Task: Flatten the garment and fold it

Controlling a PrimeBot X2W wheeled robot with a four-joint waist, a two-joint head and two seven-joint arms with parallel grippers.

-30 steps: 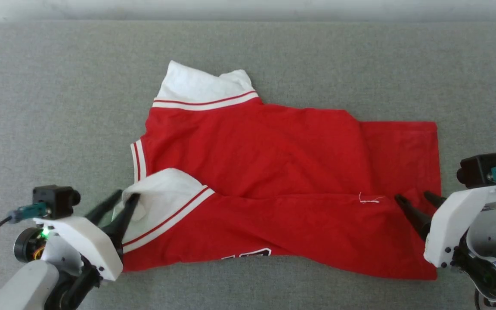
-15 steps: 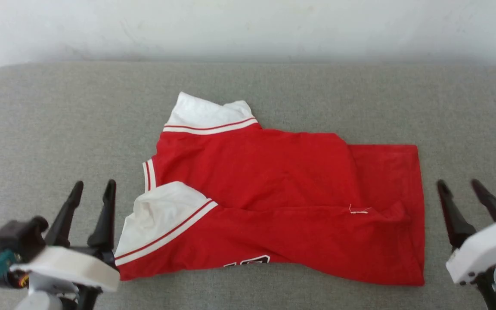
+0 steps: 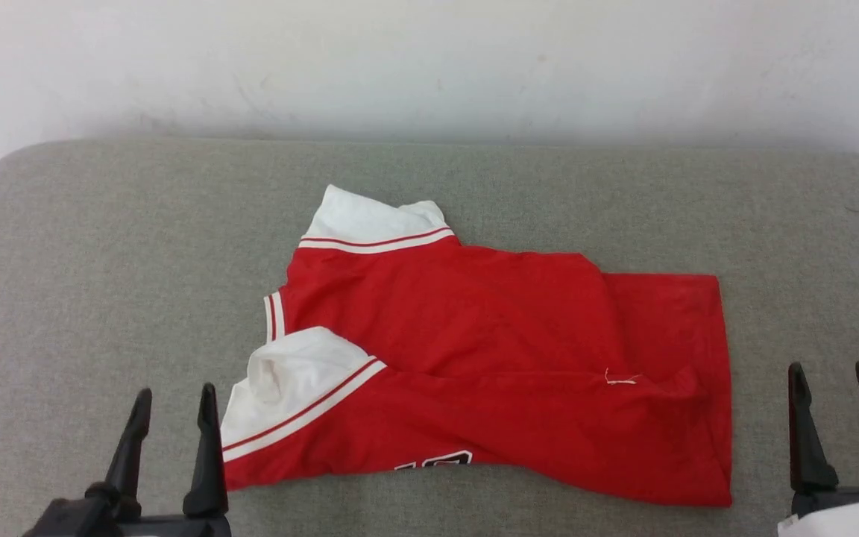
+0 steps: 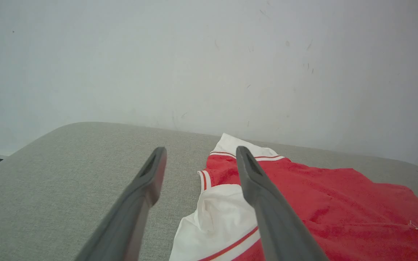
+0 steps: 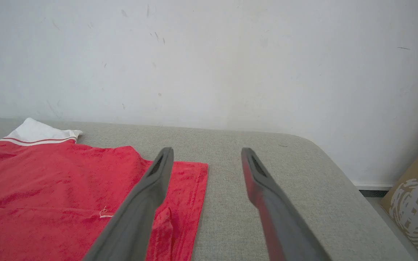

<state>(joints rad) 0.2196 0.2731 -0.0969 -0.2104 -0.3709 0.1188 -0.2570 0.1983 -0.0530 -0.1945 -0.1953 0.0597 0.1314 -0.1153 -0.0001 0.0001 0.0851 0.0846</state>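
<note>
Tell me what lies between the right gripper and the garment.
Bare grey surface separates the right gripper from the garment, seen in the head view.

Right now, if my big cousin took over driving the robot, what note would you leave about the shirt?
The left gripper is open and empty, just left of the near sleeve, not touching it.
The right gripper is open and empty, right of the hem, not touching it.
The shirt lies sideways on the grey cushion, sleeves to the left, hem to the right.
Done: the near side is folded over the middle, a bit wrinkled.
Left: probably fold in the far sleeve and far side, then fold end to end.
</note>
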